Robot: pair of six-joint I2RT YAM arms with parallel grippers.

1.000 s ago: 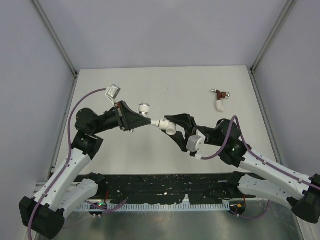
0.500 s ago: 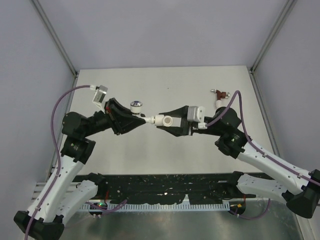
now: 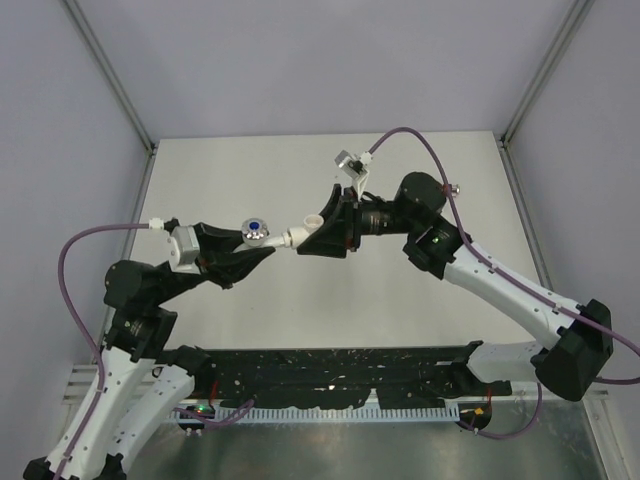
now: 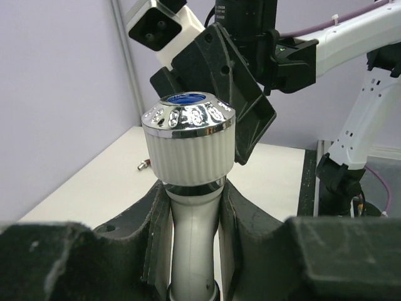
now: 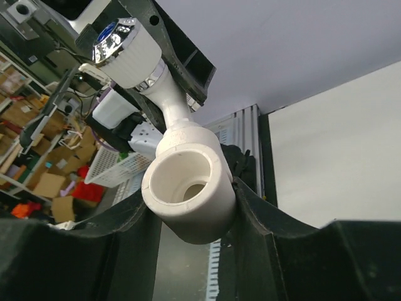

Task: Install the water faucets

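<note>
Gleaming white faucet (image 4: 190, 188); blue-dotted knob (image 4: 188, 133)

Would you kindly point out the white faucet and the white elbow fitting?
white faucet (image 4: 188, 141): left wrist view, ribbed side of its knob.
white elbow fitting (image 5: 194, 221): right wrist view, outer wall below its open mouth.

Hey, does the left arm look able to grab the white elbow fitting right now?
Probably not: the left tool is shut on the white faucet, and the right tool clamps the elbow fitting.
</note>
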